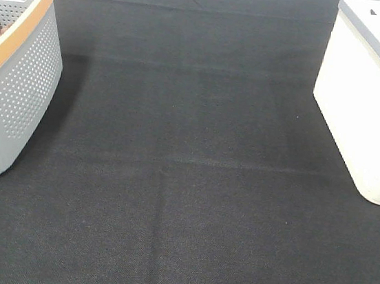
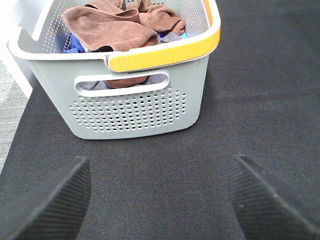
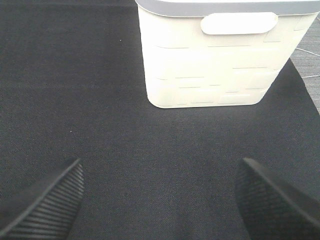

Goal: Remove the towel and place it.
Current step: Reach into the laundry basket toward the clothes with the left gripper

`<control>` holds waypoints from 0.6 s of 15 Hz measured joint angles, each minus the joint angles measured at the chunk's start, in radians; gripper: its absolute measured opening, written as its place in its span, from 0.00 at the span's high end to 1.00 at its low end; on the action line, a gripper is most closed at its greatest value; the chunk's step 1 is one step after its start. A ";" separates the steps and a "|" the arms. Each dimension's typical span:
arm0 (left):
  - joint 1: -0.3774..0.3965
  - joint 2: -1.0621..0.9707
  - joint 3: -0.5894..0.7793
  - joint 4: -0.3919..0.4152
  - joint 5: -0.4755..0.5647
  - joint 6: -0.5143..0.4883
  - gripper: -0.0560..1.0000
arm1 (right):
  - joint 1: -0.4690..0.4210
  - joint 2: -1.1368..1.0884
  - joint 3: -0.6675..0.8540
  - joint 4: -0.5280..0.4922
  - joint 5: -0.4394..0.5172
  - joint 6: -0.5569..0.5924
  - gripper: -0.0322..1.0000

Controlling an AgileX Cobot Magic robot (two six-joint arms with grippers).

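While the left gripper (image 2: 161,166) hangs over the black mat (image 1: 185,183) with its two fingers spread wide and nothing between them, the towel (image 2: 112,27) lies crumpled in the grey basket (image 2: 135,107). It is dead ahead of that gripper, at its twelve o'clock, and apart from it, with a strip of bare mat between. The towel's reddish-brown folds are heaped up to the basket's rim, over a blue cloth (image 2: 75,44) and a grey cloth (image 2: 172,37). From the high camera the basket stands at the mat's nine-to-ten o'clock edge, with a white bin (image 3: 210,70) at two o'clock. The right gripper (image 3: 161,167) faces that bin, its fingers likewise parted and empty, well apart from the towel.
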 joint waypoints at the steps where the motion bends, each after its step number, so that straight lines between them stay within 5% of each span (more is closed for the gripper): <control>1: 0.000 0.000 0.000 0.000 0.000 0.000 0.26 | 0.000 0.000 0.000 0.000 0.000 0.000 0.21; 9: 0.000 0.000 0.000 0.000 0.000 0.001 0.26 | 0.000 0.000 0.000 0.000 0.000 0.000 0.21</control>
